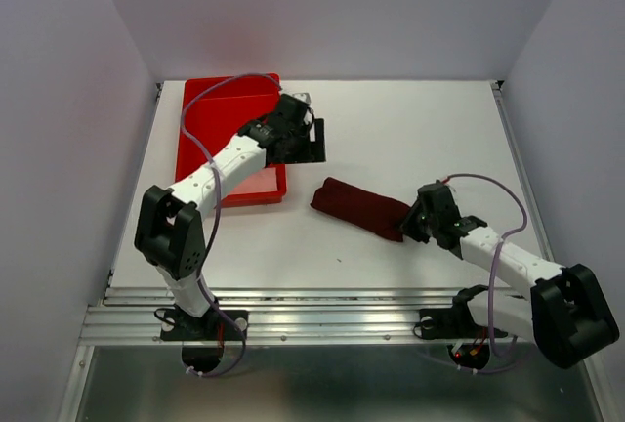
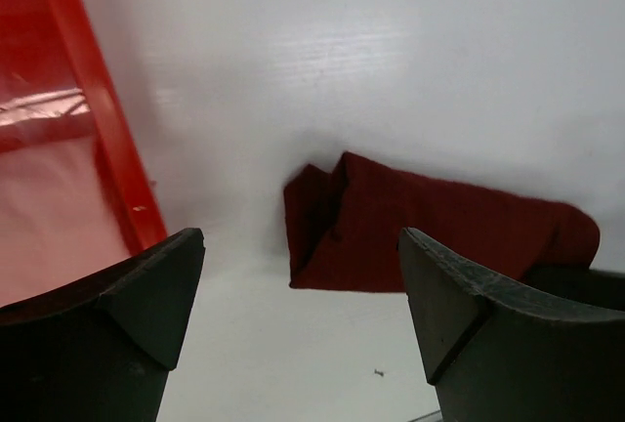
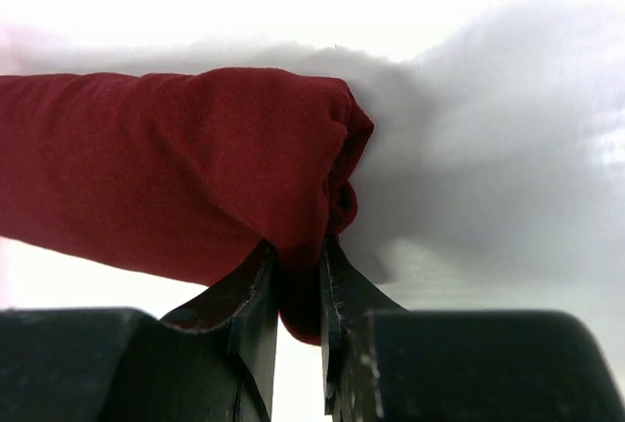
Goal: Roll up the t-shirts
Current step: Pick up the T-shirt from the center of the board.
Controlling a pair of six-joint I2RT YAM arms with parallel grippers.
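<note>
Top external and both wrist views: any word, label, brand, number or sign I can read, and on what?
None can be read in any view.
The dark maroon rolled cloth t-shirt shows no print or tag.
The bright red plastic tray shows no marking.
The white and black robot arms show no legible label.

No readable text — no labels, no numbers.
</note>
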